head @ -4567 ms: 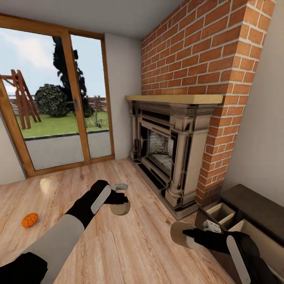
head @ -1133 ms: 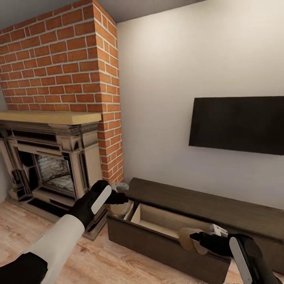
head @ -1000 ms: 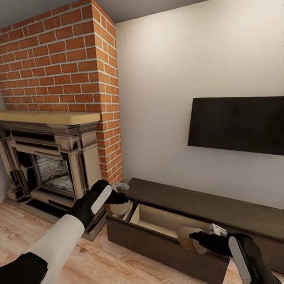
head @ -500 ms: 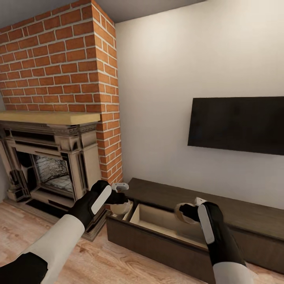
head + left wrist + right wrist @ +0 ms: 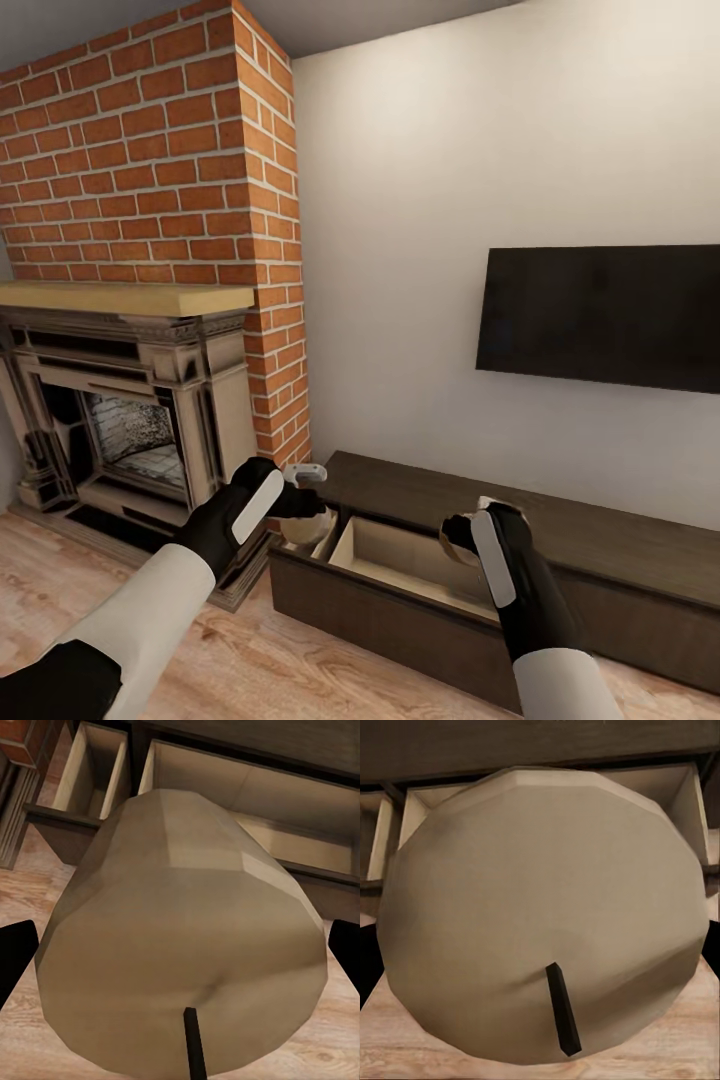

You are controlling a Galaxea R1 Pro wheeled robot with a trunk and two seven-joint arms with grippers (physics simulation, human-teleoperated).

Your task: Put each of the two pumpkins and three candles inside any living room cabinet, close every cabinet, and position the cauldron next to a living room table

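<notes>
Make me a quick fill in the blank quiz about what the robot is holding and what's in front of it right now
1. Each claw, left and right, grips a cream ____.
2. The right claw hangs over an ____ drawer of the dark cabinet.
3. The wall above the cabinet carries a black ____.
4. Left of the cabinet stands a brick ____.

Missing words: candle; open; TV screen; fireplace

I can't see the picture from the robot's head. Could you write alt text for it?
Two black-gloved robot arms each hold a cream candle: the right gripper over an open drawer of a low dark cabinet, the left gripper beside it. A brick fireplace and wall TV stand behind.
</notes>
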